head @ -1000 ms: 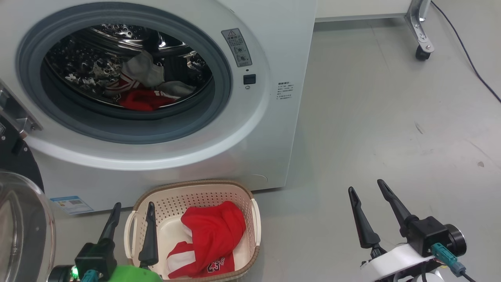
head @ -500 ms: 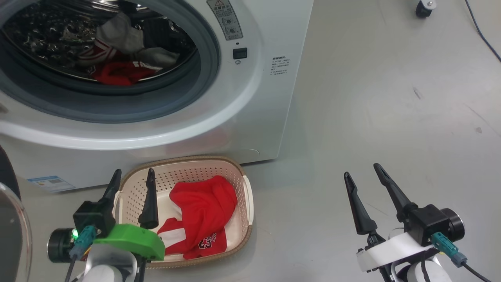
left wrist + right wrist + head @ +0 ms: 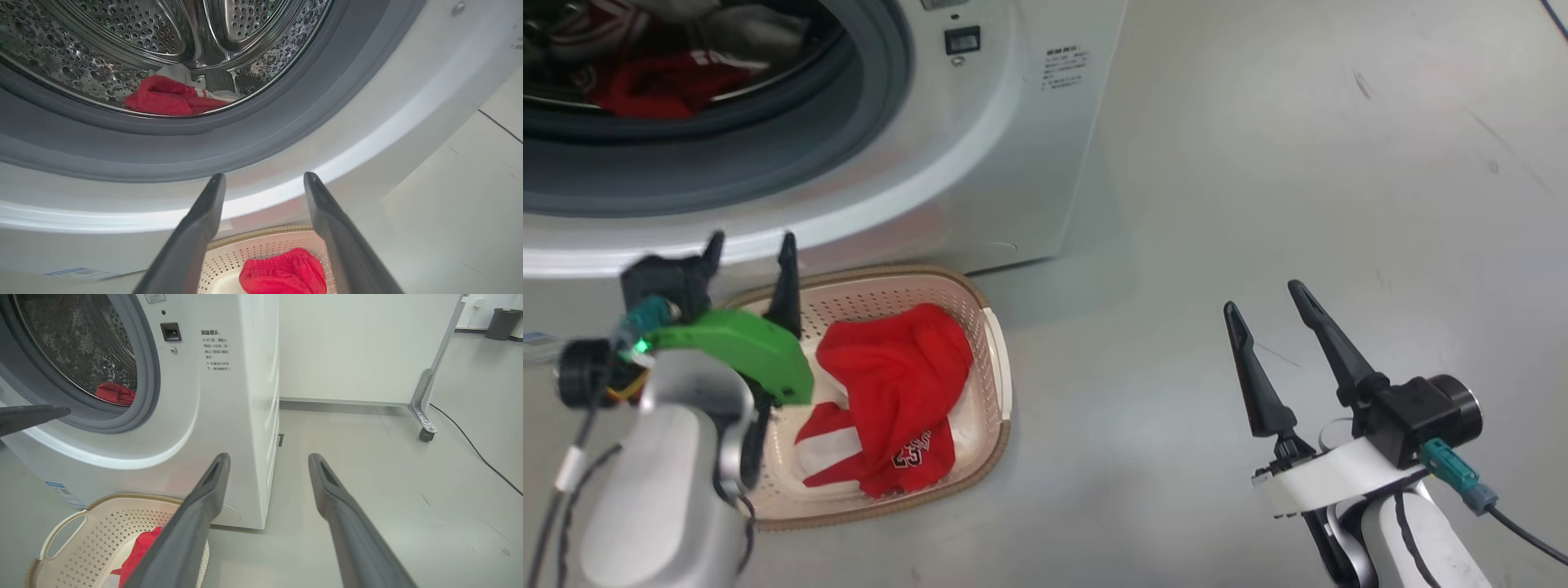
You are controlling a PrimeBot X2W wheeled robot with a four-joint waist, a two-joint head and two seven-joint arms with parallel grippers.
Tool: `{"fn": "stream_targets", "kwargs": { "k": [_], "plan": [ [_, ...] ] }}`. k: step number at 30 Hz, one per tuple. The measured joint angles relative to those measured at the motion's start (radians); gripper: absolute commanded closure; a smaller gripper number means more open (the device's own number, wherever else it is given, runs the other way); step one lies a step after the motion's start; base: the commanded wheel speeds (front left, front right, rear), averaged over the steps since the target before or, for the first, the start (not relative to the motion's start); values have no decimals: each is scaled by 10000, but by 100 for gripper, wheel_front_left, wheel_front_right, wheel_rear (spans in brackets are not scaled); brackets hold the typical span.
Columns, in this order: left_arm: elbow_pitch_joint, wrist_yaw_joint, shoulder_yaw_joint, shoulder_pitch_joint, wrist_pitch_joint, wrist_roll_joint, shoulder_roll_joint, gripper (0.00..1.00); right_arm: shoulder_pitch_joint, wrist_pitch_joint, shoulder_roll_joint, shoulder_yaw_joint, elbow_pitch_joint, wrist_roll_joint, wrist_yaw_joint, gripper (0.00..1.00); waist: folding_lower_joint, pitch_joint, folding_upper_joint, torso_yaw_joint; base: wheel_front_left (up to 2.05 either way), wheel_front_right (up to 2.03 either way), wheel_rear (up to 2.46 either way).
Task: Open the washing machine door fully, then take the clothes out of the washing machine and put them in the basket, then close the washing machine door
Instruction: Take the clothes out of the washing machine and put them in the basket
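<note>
Basket (image 3: 1001, 384) parked right below washing machine (image 3: 980, 163) mouth for short drops; left claw (image 3: 751, 241) above basket, apart and empty, aimed at clothes (image 3: 662, 86) inside; right claw (image 3: 1262, 298) apart, idle off basket's right.

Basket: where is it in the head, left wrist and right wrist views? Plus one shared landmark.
Head view: the basket sits lower left of centre, on the floor in front of the washing machine.
Left wrist view: bottom centre, seen between the fingers of the left gripper.
Right wrist view: bottom left corner, partly behind a finger.
Shared landmark: the red garment lying in it.
</note>
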Motion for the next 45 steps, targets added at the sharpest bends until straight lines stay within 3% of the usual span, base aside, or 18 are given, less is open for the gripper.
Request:
{"fn": "stream_targets", "kwargs": {
  "k": [25,45],
  "plan": [
    [1718,-355,545,-5616,3496,293,2268,0,-1241,-134,138,259,575,616,90,0,1,2417,0,-1367,0,0,0],
    [2909,-157,533,-7262,5986,1018,3599,0,-1900,-134,180,560,725,1043,173,0,1,3261,0,-1935,0,0,0]
  ]
}}
